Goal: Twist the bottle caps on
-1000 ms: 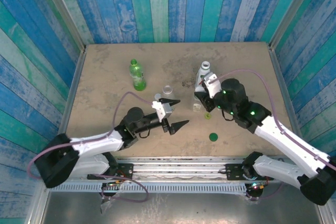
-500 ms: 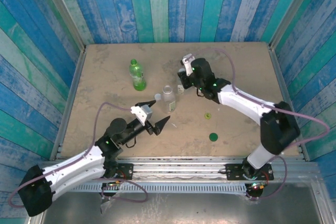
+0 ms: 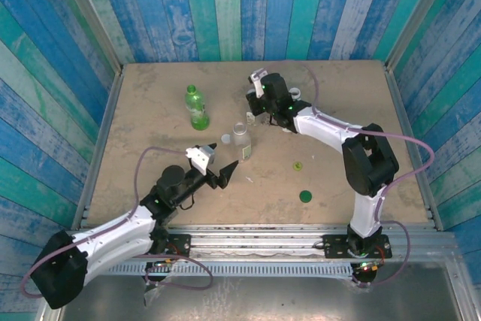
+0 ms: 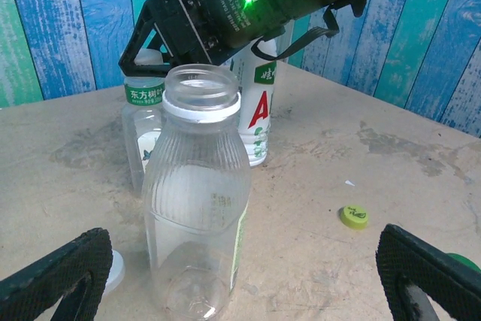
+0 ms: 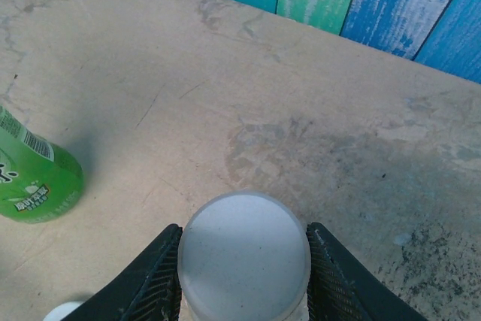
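1. Left gripper (image 4: pixel 240 283) stands wide open, facing the uncapped clear bottle (image 4: pixel 197 208) near the table's (image 3: pixel 353 110) centre.
2. Right gripper (image 5: pixel 244 261) grips the white bottle (image 4: pixel 259 110) by its capped top, toward the far edge.

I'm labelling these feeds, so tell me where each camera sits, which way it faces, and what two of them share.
Top external: above and behind the arms, looking down on the table; both arms, the left hand and the right hand show.
Left wrist: low over the table, facing the clear bottle with the right hand beyond; its fingers at the bottom corners.
Right wrist: looking down on the white bottle gripped between its fingers.
Shared: top and right wrist both show the green bottle.
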`<action>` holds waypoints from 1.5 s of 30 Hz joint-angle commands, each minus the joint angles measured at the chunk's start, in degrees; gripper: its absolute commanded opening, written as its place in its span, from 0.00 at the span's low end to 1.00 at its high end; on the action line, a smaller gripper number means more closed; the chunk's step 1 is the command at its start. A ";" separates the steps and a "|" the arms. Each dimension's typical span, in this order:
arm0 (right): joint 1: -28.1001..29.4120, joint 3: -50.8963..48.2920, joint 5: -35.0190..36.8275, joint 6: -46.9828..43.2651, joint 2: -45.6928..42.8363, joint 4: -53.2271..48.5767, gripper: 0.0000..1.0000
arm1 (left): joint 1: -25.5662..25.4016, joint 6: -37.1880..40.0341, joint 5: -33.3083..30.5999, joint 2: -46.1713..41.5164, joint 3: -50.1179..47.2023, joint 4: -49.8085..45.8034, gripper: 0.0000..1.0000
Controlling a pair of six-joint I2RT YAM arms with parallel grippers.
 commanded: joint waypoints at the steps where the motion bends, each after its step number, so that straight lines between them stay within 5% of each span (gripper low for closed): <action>1: -0.17 1.74 -0.58 -1.10 0.74 -0.62 0.41 | 1.02 -1.22 1.57 1.62 -0.60 3.61 0.94; 15: -0.08 -1.09 -3.61 -6.04 -7.81 -0.41 0.70 | 5.03 -0.54 9.08 13.61 -0.06 16.01 0.94; 24: -0.18 -11.13 -11.58 -7.58 -20.53 -0.50 0.82 | 12.07 4.66 20.44 26.16 2.88 24.88 0.94; 30: -0.14 -18.08 -15.08 -8.34 -28.78 -2.55 0.85 | 15.84 9.64 29.59 35.48 5.23 30.91 0.95; 38: -0.20 -23.98 -14.96 -8.17 -36.04 -5.16 0.86 | 17.37 10.72 32.48 45.75 11.23 33.73 1.00; 45: -0.13 -26.00 -13.37 -8.67 -38.89 -6.52 0.86 | 17.46 8.39 34.24 55.07 13.27 45.39 0.86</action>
